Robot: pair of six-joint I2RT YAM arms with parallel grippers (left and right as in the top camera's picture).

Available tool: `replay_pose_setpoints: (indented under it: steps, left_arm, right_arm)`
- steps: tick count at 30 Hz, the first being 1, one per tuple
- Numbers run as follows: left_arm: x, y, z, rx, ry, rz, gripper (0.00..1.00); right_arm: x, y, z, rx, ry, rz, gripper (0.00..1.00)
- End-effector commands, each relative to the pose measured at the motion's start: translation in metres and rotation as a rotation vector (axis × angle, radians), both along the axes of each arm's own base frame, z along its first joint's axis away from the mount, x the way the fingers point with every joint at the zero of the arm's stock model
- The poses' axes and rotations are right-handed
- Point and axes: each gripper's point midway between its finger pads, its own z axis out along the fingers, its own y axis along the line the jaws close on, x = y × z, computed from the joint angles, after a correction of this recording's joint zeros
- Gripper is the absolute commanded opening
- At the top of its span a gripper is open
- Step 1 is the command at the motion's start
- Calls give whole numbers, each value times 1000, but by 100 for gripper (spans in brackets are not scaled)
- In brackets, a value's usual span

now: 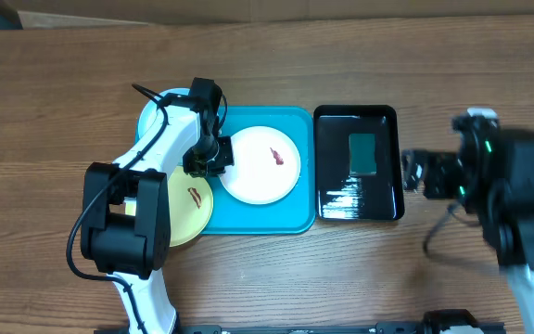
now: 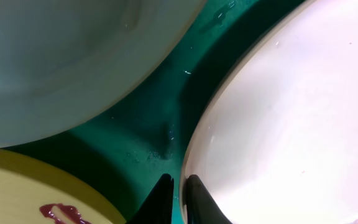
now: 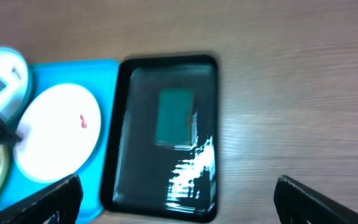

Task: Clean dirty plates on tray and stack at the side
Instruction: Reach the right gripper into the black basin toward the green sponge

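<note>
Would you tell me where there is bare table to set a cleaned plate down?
Bare table lies nearer the robot than the blue tray and black tray, and along their far side. The blue tray's left end is crowded: white plate, aqua plate, yellow-green plate and the left gripper sit close together.

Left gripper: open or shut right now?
Shut on the white plate: in the left wrist view the left gripper is closed almost fully, pinching the plate's rim.

surface: brown wood-grain table | far edge: pale strip beyond it | light: bright, even
</note>
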Motion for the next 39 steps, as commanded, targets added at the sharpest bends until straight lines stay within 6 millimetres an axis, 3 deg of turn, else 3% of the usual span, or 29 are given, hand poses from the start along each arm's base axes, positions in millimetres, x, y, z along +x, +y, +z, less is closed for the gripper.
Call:
replay_pose_setpoints:
  steps: [1,3,8,13,21,31,39]
  left_arm:
    - [4,-1,0,1,-9,-18,9]
    - [5,-1,0,0,-11,-18,8]
    - [5,-1,0,0,-11,-18,6]
    - [5,-3,0,-7,-11,-17,7]
    - [5,-3,0,-6,-10,-14,8]
    - [5,-3,0,-7,-10,-14,8]
    - [5,-3,0,-7,-10,-14,9]
  right_arm:
    - [10,34,-10,147,128,123,100]
    - [16,39,-25,167,187,133,99]
    - [35,41,-60,168,285,123,78]
    - [61,42,-108,57,359,80,79]
    - [98,46,-161,-109,355,44,79]
    - [111,54,-197,-116,375,56,75]
    - [110,58,-201,-106,384,69,75]
